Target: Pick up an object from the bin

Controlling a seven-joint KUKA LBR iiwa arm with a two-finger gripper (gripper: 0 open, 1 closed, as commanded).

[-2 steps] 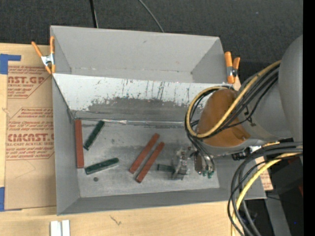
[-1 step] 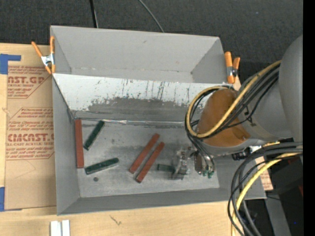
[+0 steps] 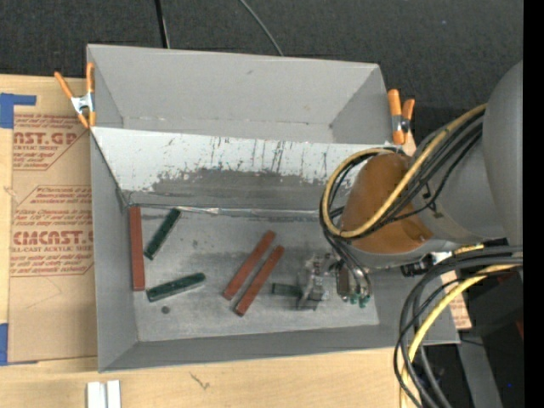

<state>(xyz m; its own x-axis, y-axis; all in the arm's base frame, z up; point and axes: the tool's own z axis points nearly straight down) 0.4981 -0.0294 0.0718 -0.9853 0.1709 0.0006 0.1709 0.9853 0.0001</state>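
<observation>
Noted gripper (image 3: 317, 289) low, lower right of centre, beside green piece (image 3: 284, 290) (presumably lined up for pickup). Could not tell if spread or pinching.

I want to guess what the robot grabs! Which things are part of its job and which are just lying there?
Job, probably: gripper; short dark green piece right beside it.

Lying about: red-brown stick pair mid-bin; red-brown stick by left wall; tilted dark green stick; flatter dark green stick, both left.

red-brown bars (image 3: 136, 249): 3; dark green sticks (image 3: 176, 287): 2, perhaps 3
</observation>
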